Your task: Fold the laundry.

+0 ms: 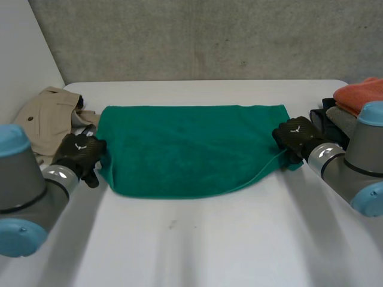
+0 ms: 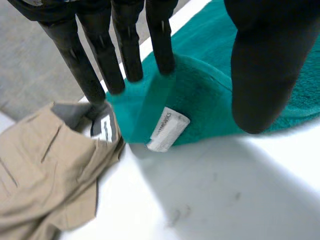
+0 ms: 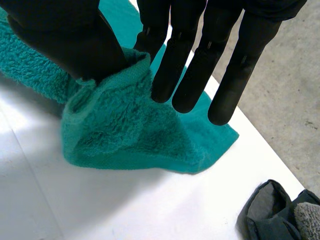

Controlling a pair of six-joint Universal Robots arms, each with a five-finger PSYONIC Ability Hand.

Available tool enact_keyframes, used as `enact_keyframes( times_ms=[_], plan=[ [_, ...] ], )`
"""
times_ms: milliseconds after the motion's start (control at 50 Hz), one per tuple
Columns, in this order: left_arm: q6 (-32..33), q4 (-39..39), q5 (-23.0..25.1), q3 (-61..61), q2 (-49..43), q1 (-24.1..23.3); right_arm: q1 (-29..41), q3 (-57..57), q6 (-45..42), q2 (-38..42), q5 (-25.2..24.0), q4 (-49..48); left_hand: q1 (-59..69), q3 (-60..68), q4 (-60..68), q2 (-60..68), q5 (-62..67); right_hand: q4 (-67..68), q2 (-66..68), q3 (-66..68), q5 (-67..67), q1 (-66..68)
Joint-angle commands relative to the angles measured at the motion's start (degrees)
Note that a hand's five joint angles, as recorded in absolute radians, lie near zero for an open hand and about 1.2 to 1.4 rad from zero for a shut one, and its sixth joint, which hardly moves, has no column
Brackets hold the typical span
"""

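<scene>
A green towel [image 1: 191,149] lies spread flat across the middle of the white table [image 1: 197,239]. My left hand [image 1: 78,152] is at its left edge. In the left wrist view the left hand [image 2: 127,45] is open: straight fingers rest on the towel [image 2: 210,85] near a corner with a white label [image 2: 167,130], and the thumb stands apart. My right hand [image 1: 297,136] is at the towel's right edge. There the right hand [image 3: 65,35] is shut on a bunched fold of the towel [image 3: 120,130], pinched between thumb and a finger.
A beige garment [image 1: 45,119] lies crumpled at the table's left edge, just beside the left hand [image 2: 45,170]. At the right edge sits a pile with an orange cloth [image 1: 359,95] over dark and grey garments [image 3: 270,210]. A grey wall stands behind.
</scene>
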Motion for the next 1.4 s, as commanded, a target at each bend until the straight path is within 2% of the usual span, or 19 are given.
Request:
enact_keyframes(
  times_ms=[20,140,180,260,340,600,680,740,780,820,860,880,920,1000,1080,1240,1400],
  plan=[
    [7.5,-9.3,12.4,4.1,0.9,5.3,0.1,2.1,0.8,-1.1,-0.5,-1.3,-10.2,-11.7,-11.7,-11.5,-11.7,11.3,11.9,11.8,11.0,16.7],
    [9.7,-15.9,16.6,5.3,0.3,8.8,-0.3,2.1,1.0,-1.0,-0.6,-1.3,-13.1,-14.6,-14.6,-14.3,-14.6,11.3,11.9,11.8,11.0,16.7],
    [10.2,-15.4,17.9,5.1,0.2,9.3,-0.4,2.1,1.0,-0.8,-0.5,-1.3,-13.6,-15.1,-15.1,-14.8,-15.1,11.3,11.9,11.8,11.0,16.7],
    [11.0,-12.5,23.2,4.4,-0.7,9.7,-0.5,2.1,0.7,-0.4,-0.3,-1.3,-13.2,-14.8,-14.7,-14.5,-14.8,11.3,11.9,11.8,11.0,16.7],
    [12.9,-9.4,24.8,5.0,-2.4,9.5,-0.2,2.1,0.6,0.0,-0.2,-1.1,-12.7,-14.3,-14.2,-14.0,-14.2,11.3,11.9,11.8,11.0,16.7],
    [19.8,-3.7,23.3,9.7,-8.9,7.0,0.0,2.7,0.0,0.3,-0.1,-1.0,-12.6,-14.1,-14.1,-13.8,-14.1,11.3,11.9,11.8,11.0,16.7],
    [22.4,-5.6,21.9,11.9,-11.9,7.6,-0.2,2.6,0.0,0.3,-0.1,-0.9,0.4,-1.2,-1.1,-0.9,-1.2,11.3,11.9,11.8,11.0,16.7],
    [23.6,-8.4,20.9,13.4,-13.0,8.3,-0.4,2.2,0.1,0.4,-0.1,-0.8,25.7,24.2,24.2,24.4,24.2,11.3,11.9,11.8,11.0,16.7],
    [23.6,-10.4,20.3,14.0,-12.5,8.5,-0.5,2.1,0.3,0.1,-0.1,-0.1,49.0,47.5,47.5,47.8,47.5,11.3,11.9,11.8,11.0,16.7],
    [23.0,-11.5,20.0,13.9,-11.5,8.4,-0.5,2.1,0.4,-0.3,-0.1,0.8,49.2,47.6,47.7,47.9,47.6,11.3,11.9,11.8,11.0,16.7],
    [21.3,-11.3,18.9,13.3,-9.2,8.2,-0.5,1.4,0.9,-0.8,-0.1,2.5,49.2,47.6,47.7,47.9,47.6,2.7,3.4,3.2,2.5,8.2],
    [19.5,-10.7,18.1,12.8,-8.0,8.1,-0.5,0.8,1.7,-1.0,0.2,3.3,49.2,47.6,47.7,47.9,47.6,-9.9,-9.3,-9.4,-10.2,-4.5],
    [17.2,-9.7,16.9,12.2,-6.9,8.3,-0.8,0.1,3.4,-1.0,1.2,4.2,49.2,47.6,47.7,47.9,47.6,-22.0,-21.4,-21.5,-22.2,-16.6],
    [12.3,-7.8,14.6,10.6,-5.1,8.4,-1.8,-1.2,12.9,-0.9,5.6,6.3,49.2,47.6,47.7,47.9,47.6,-23.0,-22.4,-22.5,-23.3,-17.6],
    [10.9,-7.5,14.5,9.5,-4.8,8.4,-2.7,-1.4,20.3,-0.8,7.7,7.9,49.2,47.6,47.7,47.9,47.6,-23.5,-22.9,-23.0,-23.8,-18.1],
    [10.1,-7.4,14.4,9.3,-4.9,8.9,-4.1,0.2,27.4,-1.0,7.5,9.6,49.2,47.6,47.7,47.9,47.6,-25.5,-24.9,-25.0,-25.8,-20.1],
    [8.2,-7.6,14.2,9.1,-4.4,9.1,-4.3,2.1,31.0,-1.1,8.7,6.9,49.2,47.6,47.7,47.9,47.6,-18.0,-17.4,-17.5,-18.3,-12.6]
  ],
)
